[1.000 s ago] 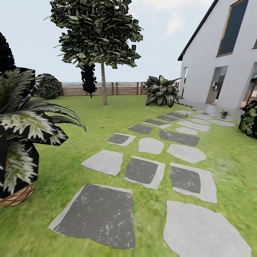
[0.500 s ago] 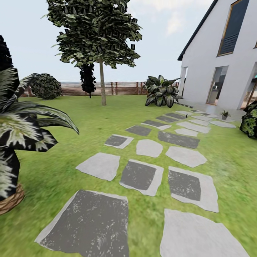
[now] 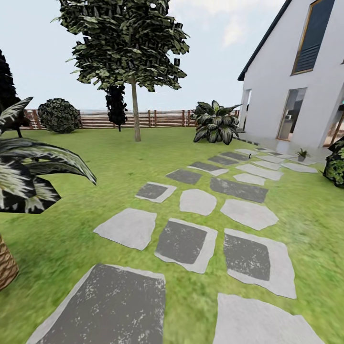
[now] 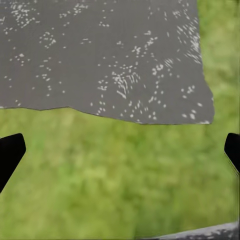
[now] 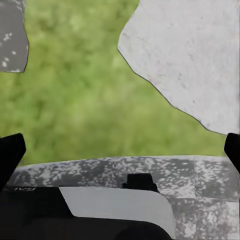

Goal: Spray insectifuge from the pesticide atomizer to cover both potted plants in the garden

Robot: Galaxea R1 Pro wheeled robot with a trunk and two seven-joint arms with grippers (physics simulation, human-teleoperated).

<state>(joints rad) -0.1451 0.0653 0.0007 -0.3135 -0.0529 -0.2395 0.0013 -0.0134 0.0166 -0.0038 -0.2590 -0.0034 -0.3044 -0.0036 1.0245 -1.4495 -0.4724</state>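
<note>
left gripper (image 4: 120, 150): jaws wide apart, empty, over mottled dark-grey stepping stone (image 4: 100, 55) | right gripper (image 5: 120, 150): jaws apart, empty, over blurred green lawn (image 5: 70, 80), smooth pale irregular slab (image 5: 195, 55)

Along the stepping stones (image 3: 197, 200) the ground ahead of me lies flat and open. A large potted palm (image 3: 28, 172) blocks my left, a dark bush (image 3: 336, 165) my right. Beyond the stones stand a tree (image 3: 135, 110) and a leafy shrub (image 3: 216, 123).
</note>
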